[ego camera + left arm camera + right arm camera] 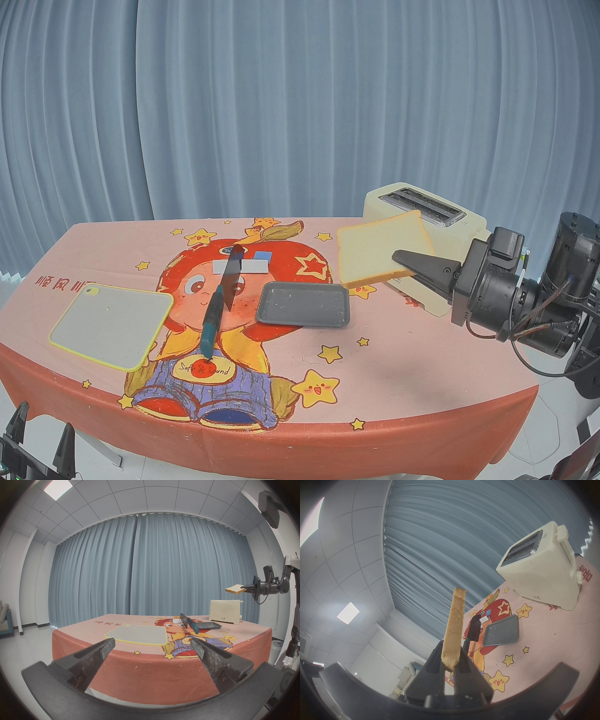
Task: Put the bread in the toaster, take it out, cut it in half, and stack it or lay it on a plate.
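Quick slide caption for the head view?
Right gripper holds the bread slice aloft beside the toaster; knife and tray sit nearby.

Room as I find it:

- Curtain (150, 567): blue-grey, closely pleated, hung from ceiling to floor across the whole wall behind my table, with a parting line near its middle.
- Ceiling (162, 495): white square tiles in a grid.
- Light panels (57, 487): several lit squares, set flush among the tiles.
- Side wall (34, 583): plain white, with dark skirting (31, 625) along its foot.
- Floor (28, 648): pale and glossy.
- Seat (4, 619): against the side wall, blue base, light cushion, cut off at the edge.
- Table (437, 369): rounded front, draped in salmon-pink cloth printed with a cartoon figure and yellow stars.
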